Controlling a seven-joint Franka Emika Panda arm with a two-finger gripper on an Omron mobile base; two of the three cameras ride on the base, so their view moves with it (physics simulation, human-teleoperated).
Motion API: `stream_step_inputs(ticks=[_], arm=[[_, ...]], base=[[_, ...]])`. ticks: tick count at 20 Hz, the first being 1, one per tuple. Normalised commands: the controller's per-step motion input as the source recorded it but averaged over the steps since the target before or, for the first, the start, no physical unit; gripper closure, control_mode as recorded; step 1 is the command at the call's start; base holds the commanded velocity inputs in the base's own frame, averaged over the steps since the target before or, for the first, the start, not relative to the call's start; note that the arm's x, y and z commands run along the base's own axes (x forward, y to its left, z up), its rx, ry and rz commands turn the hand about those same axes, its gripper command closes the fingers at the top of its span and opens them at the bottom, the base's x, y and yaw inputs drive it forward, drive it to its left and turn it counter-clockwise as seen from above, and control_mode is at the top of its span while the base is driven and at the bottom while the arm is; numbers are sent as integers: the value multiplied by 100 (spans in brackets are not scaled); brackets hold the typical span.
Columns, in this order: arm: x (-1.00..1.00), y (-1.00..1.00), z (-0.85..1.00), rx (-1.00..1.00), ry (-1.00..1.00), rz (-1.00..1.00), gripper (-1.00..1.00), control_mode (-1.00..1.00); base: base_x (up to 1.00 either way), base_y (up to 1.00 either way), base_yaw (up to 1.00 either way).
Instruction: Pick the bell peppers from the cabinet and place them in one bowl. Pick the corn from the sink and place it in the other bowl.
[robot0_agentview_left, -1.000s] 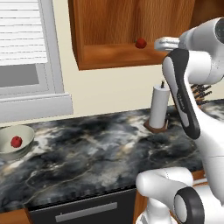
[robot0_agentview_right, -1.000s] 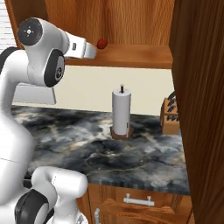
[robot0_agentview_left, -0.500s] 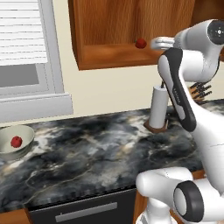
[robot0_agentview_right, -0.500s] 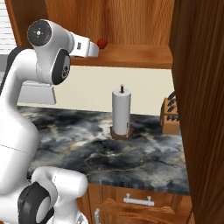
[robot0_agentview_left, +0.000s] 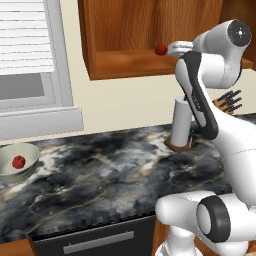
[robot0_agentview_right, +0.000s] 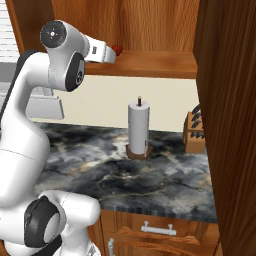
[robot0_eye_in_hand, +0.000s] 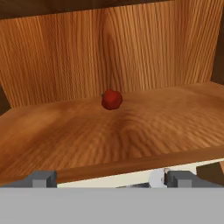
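Gripper (robot0_eye_in_hand: 106, 178) jaws wide apart at cabinet (robot0_eye_in_hand: 131, 127) shelf edge — red pepper (robot0_eye_in_hand: 111, 99) ahead, untouched

White arm raised high at upper right of the left base view, gripper (robot0_eye_in_hand: 107, 179) jaws spread wide, level.

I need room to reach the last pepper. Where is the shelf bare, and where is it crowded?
The cabinet shelf is bare all round the pepper: wide board to either side and in front, up to the edge where the open gripper waits. Only the back wall stands close behind the pepper. Below, the counter between bowl and paper towel roll is bare.
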Motion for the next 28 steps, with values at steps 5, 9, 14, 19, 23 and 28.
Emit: stream_step_inputs(ticks=[5,9,14,19,23,28], arm=[[30,1,-12,0,19,0,-100,-100],[20,0,-11,0,-2,0,-100,-100],[17,0,-10,0,-6,0,-100,-100],[21,0,-9,0,-5,0,-100,-100],[41,0,0,0,-1,0,-100,-100],[33,0,0,0,0,0,-100,-100]], base=[[0,0,0],[0,0,0],[0,0,0],[0,0,0],[0,0,0],[0,0,0]])
